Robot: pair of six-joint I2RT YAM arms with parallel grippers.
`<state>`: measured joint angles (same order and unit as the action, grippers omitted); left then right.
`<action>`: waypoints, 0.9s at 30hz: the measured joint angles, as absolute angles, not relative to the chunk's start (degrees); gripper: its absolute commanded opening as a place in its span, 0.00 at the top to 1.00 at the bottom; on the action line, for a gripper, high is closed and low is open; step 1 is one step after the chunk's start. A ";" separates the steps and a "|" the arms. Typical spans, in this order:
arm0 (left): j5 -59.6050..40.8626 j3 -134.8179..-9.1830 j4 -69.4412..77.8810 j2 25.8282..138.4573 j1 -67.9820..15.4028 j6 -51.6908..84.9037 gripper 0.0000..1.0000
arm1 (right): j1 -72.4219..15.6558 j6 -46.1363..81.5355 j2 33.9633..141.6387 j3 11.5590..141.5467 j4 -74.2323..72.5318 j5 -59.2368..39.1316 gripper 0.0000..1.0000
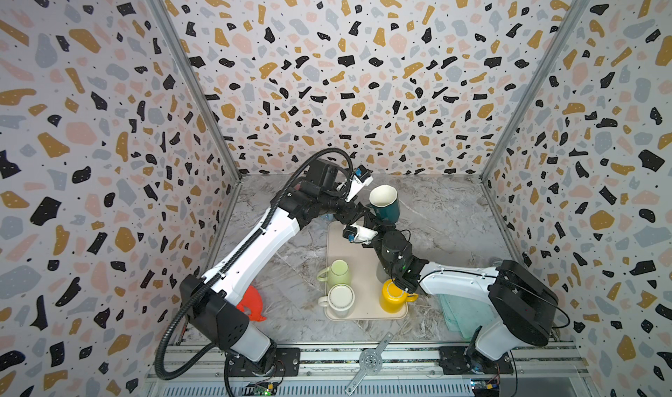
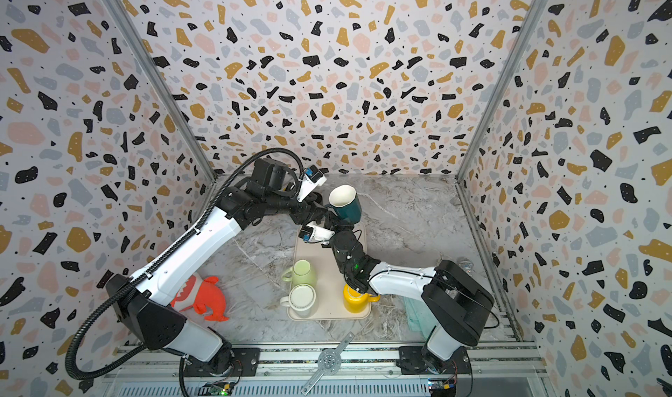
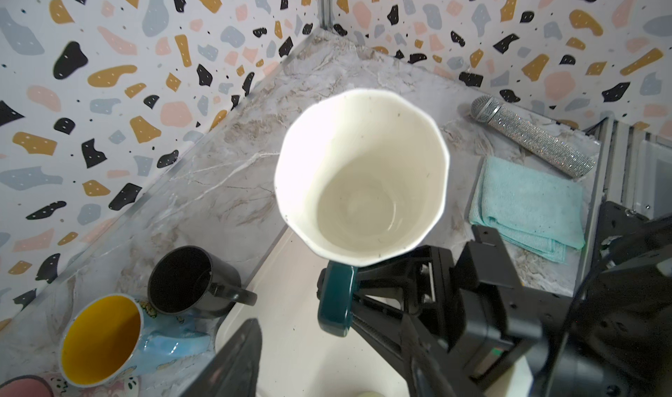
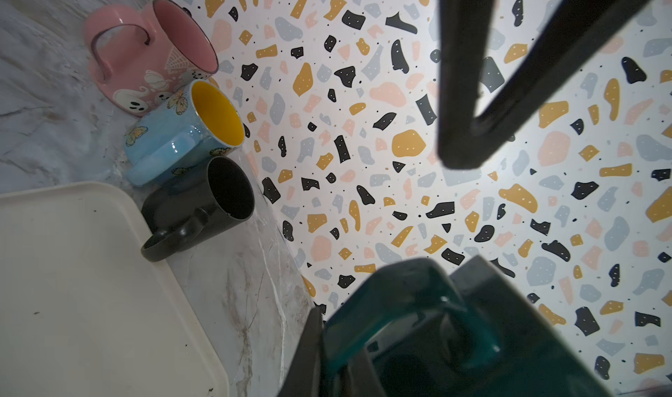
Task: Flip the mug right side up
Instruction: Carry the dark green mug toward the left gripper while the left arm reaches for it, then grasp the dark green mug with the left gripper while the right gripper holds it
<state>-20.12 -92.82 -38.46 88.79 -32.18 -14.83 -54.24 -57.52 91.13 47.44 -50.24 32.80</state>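
Grip on the handle (image 3: 336, 297) explains the pose: the right claw (image 1: 377, 220) pinches it, holding the dark-teal, white-lined ceramic mug (image 1: 384, 201) aloft over the far end of the cream plastic tray (image 1: 365, 264), mouth tilted upward. The left claw (image 1: 360, 209), spread and empty, hovers just beside the mug, probably ready to steady it.

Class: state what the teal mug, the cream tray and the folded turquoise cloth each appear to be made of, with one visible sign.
The teal mug: probably glazed ceramic; glossy handle, smooth white inside.
The cream tray: likely matte plastic; dull even surface, rounded moulded rim.
The turquoise cloth: apparently microfibre or terry; fuzzy nap, soft folds.
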 measured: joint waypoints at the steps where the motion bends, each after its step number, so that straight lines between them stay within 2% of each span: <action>1: -19.73 -92.82 -38.96 89.06 -32.27 -15.00 0.38 | -54.33 -58.04 91.13 47.31 -51.18 32.84 1.00; 15: -18.13 -92.82 -39.35 90.41 -32.32 -15.42 0.41 | -55.66 -61.43 92.05 46.09 -56.25 32.93 1.00; 27: -20.16 -92.82 -38.92 90.56 -32.34 -15.35 0.49 | -55.90 -62.06 92.38 46.06 -58.04 32.73 1.00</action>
<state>-20.16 -92.82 -38.92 90.56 -32.34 -15.35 -55.90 -62.06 92.38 46.06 -58.04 32.73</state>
